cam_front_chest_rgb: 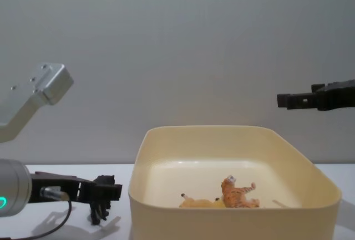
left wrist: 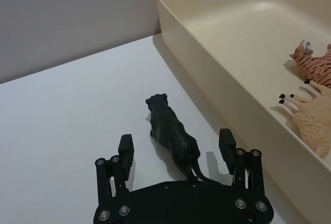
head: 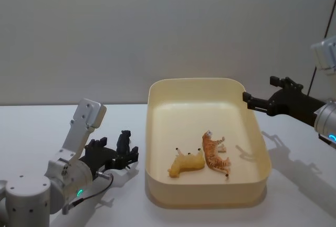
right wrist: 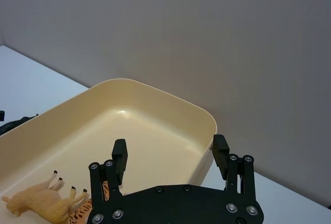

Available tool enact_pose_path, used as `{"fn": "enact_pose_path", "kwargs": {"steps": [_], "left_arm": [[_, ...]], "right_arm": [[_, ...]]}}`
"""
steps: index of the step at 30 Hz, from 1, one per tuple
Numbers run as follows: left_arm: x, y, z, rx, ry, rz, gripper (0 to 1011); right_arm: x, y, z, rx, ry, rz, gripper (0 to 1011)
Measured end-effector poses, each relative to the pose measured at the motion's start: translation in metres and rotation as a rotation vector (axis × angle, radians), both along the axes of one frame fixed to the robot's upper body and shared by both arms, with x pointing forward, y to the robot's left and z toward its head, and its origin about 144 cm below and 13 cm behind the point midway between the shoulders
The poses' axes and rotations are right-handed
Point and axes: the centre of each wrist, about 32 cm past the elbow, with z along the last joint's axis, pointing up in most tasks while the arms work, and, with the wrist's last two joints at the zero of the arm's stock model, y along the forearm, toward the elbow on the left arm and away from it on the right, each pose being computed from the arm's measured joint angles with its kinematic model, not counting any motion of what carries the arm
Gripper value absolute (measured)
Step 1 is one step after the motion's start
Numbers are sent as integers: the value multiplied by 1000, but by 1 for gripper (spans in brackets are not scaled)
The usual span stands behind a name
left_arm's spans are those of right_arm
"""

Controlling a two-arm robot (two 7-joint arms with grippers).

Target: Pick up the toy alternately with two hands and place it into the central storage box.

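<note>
L gripper (left wrist: 176, 149) fingers spread around black panther toy (left wrist: 170, 131) on table beside storage box (head: 152, 132), R gripper (right wrist: 169, 154) hangs empty and spread above box's right rim; risk: panther sits aslant btwn fingers, may tip or slip on close

Hidden and cropped parts

In the chest view the storage box (cam_front_chest_rgb: 233, 195) wall hides the lower bodies of the tan animal (cam_front_chest_rgb: 199, 202) and tiger (cam_front_chest_rgb: 238, 193); its bottom is cut at the frame's lower edge, and the left gripper (cam_front_chest_rgb: 108, 193) partly covers the black toy (cam_front_chest_rgb: 101, 198).
</note>
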Motion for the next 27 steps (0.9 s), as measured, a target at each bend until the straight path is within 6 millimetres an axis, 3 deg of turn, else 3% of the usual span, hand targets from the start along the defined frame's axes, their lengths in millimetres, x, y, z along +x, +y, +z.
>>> {"fn": "enact_pose_path", "kwargs": {"steps": [12,27], "left_arm": [[14,-1,-5,-23,10,-28,989],[20,-2,-8,-31,16,-39,599]], "right_arm": [[0,0,0,0,0,0,1001],[0,0,0,0,0,0,1001]]}}
